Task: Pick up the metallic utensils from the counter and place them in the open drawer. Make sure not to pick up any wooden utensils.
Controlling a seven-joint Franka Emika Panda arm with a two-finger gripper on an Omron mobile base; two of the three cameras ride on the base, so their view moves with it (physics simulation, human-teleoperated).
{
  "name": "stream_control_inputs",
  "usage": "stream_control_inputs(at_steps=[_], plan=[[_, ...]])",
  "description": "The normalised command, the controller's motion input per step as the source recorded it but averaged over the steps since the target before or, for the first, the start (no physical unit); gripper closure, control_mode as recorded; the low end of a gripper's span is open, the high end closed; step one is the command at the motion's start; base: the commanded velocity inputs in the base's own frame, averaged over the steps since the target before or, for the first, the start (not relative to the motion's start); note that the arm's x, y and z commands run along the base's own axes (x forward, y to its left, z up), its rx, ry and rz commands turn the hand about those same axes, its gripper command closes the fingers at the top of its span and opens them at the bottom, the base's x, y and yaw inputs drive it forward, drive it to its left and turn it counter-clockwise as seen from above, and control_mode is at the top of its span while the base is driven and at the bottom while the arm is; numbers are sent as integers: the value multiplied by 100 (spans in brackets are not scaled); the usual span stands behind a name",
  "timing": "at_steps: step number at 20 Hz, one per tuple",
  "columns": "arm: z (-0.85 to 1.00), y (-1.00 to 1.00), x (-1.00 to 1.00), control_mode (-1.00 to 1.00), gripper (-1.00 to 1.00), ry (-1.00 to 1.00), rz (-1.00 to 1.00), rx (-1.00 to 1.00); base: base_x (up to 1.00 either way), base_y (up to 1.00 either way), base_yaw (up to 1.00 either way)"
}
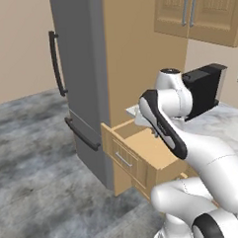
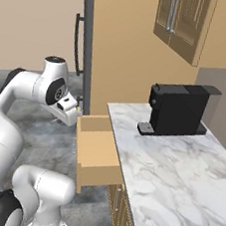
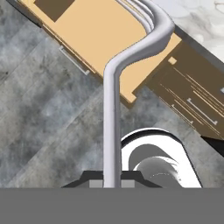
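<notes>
Slim silver fork (image 3: 111,109) is clamped by its handle end between the closed fingers of the gripper (image 3: 111,183), which holds it in the air rather than on any surface. In the hand view the gray floor lies below the handle, so the hand appears to hang just outside the open drawer (image 3: 87,37), near its front.

From the fingers the fork's long axis runs straight away from the hand. It then kinks to one side, and its tines end up over the drawer's tan bottom, curving back along the drawer.

In the right base view the hand is beside the drawer (image 2: 97,153), on the side away from the marble counter (image 2: 168,167). A black coffee machine (image 2: 178,110) stands farther back on that slab.

As for progress, the fork has been picked up but not yet released. It probably needs to travel a little farther over the box before the fingers part. Whether the knife is already stowed cannot be told, so at least this release remains to be done, and perhaps one more pick as well.
</notes>
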Motion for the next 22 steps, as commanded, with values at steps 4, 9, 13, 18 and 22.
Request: stream_control_inputs(at_steps=[4,9,13,18,22], plan=[[0,0,0,100,100,0,0,0,0,0,0],[0,0,0,100,100,0,0,0,0,0,0],[-1,0,3,-100,100,-1,0,0,3,0,0],[-31,1,43,-100,100,-11,0,0,0,0,0],[-51,7,68,-100,100,-8,0,0,0,0,0]])
